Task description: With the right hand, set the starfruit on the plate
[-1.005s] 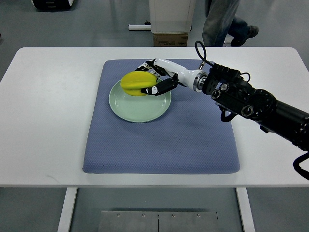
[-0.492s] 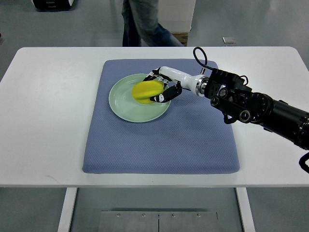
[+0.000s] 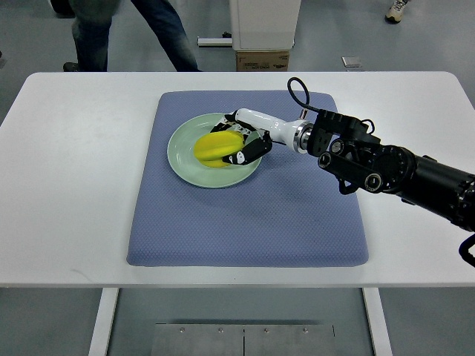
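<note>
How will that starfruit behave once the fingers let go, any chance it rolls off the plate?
Probably stays put: the starfruit has ridged sides, so it should settle on a flat face rather than roll. It sits near the middle of the plate, whose raised rim should catch a small slide. Its skin looks smooth and glossy, so it may slip slightly as the right robot hand opens.

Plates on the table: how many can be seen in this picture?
1. The round pale green plate lies on the blue-grey mat, toward its far left part. The yellow starfruit sits on it, with the right hand around the fruit. No other plates show.
</note>
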Available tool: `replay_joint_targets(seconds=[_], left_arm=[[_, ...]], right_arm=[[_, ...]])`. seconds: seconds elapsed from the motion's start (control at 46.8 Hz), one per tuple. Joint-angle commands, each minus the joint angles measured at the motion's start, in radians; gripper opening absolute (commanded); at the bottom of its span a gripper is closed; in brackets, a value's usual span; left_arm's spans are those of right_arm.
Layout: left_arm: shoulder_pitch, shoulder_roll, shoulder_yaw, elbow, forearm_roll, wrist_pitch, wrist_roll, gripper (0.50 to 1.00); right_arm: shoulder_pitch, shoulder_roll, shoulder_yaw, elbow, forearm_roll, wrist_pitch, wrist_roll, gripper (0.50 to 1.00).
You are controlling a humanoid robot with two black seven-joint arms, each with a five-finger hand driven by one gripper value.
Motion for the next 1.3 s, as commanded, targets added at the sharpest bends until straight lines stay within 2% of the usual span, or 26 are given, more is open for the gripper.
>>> replay_joint_targets(seconds=[0.0,0.021,0.064,0.107,0.342,0.876,1.069,1.283], left_arm=[[0.0,0.0,0.001,0.0,0.0,0.0,0.0,1.0],[0.0,0.0,-0.001,0.0,0.0,0.0,0.0,1.0],[0.0,0.0,0.001,0.0,0.0,0.0,0.0,1.0],[0.0,0.0,-0.001,0.0,0.0,0.0,0.0,1.0],[0.0,0.0,0.001,0.0,0.0,0.0,0.0,1.0],[0.0,0.0,0.001,0.0,0.0,0.0,0.0,1.0],[0.0,0.0,0.001,0.0,0.0,0.0,0.0,1.0],[0.0,0.0,0.001,0.0,0.0,0.0,0.0,1.0]], right_arm=[[0.0,0.0,0.008,0.002,0.01,-0.003,-0.001,0.838],[-0.002,0.0,0.009,0.003,0.012,-0.007,-0.001,0.894],[-0.002,0.0,0.011,0.009,0.021,-0.011,-0.001,0.972],[-0.002,0.0,0.011,0.012,0.036,-0.019,-0.001,0.991],[-0.006,0.0,0.023,0.009,0.068,-0.02,-0.001,1.0],[-0.094,0.0,0.302,-0.032,0.217,-0.023,-0.021,0.998],[-0.149,0.0,0.422,-0.175,0.326,-0.083,-0.025,0.998],[-0.184,-0.009,0.44,-0.212,0.446,-0.169,-0.027,1.0]])
